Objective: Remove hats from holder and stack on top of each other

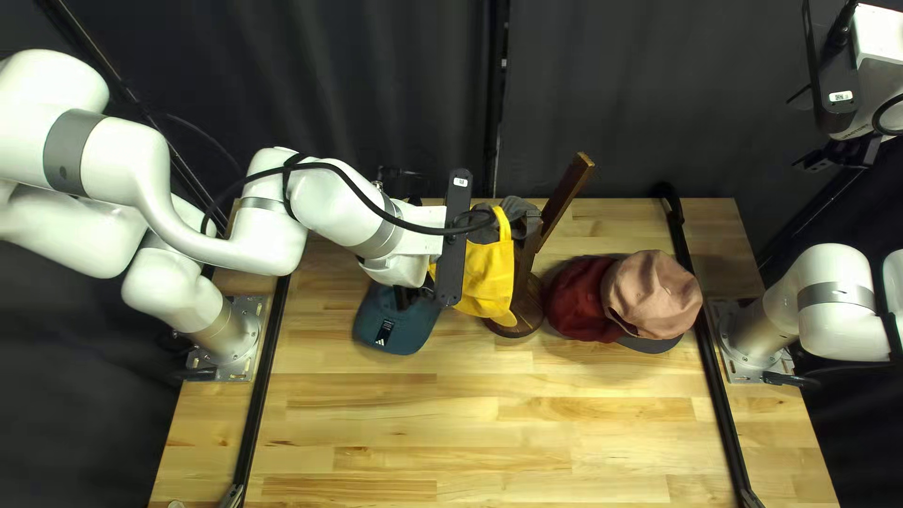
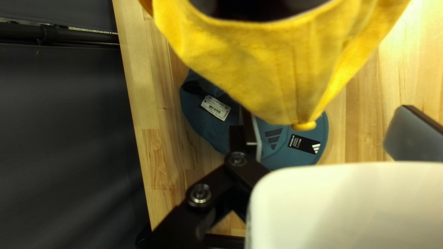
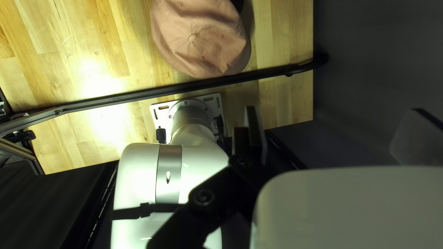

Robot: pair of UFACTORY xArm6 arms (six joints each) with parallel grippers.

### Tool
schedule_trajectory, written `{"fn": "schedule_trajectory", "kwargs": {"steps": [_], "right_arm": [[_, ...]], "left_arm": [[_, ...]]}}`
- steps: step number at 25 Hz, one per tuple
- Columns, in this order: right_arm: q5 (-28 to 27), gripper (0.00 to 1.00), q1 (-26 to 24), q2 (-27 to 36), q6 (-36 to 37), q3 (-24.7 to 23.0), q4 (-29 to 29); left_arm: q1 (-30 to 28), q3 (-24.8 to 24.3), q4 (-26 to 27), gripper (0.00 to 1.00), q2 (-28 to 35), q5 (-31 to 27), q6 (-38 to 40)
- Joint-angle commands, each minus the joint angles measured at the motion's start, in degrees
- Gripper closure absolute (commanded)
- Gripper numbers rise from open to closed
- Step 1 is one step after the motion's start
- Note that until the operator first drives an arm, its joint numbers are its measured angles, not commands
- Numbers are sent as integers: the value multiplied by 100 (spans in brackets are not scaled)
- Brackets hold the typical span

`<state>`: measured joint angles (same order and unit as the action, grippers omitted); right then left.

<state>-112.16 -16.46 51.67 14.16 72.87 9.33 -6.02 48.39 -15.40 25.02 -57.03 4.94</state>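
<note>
Cloth, creased: our yellow hat point(image 1: 487, 271) hangs on the tilted wooden holder point(image 1: 564, 187), the teal mesh cap point(image 1: 391, 328) flat on the plank table point(image 1: 494, 423) at its eight o'clock, the rounded pink cap point(image 1: 652, 293) at its three o'clock. Our left fingers point(image 2: 246, 128) stand open, one over the teal mesh cap. Our right fingers point(image 3: 255, 133) are open, well apart from the pink cap.

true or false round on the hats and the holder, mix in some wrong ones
The yellow hat hangs on the wooden holder. True.
The teal hat lies on the table. True.
The pink hat lies on the teal hat. False: it lies on the red hat, right of the holder in the top left view.
The right gripper holds the pink hat. False: it is open, apart from the hat, and holds nothing.
</note>
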Motion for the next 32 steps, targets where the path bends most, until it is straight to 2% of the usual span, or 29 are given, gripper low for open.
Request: {"fn": "schedule_trajectory", "kwargs": {"steps": [1,12,17,22,26,32], "right_arm": [[0,0,0,0,0,0,0],[0,0,0,0,0,0,0],[0,0,0,0,0,0,0],[0,0,0,0,0,0,0],[0,0,0,0,0,0,0],[0,0,0,0,0,0,0]], "left_arm": [[10,43,48,100,-37,-50,-45],[35,173,199,100,70,-440,-84],[61,485,213,100,297,-1069,-254],[59,1154,112,100,358,-1884,-434],[44,1868,-19,100,183,-2456,-643],[6,2574,-146,100,-154,-2859,-832]]}}
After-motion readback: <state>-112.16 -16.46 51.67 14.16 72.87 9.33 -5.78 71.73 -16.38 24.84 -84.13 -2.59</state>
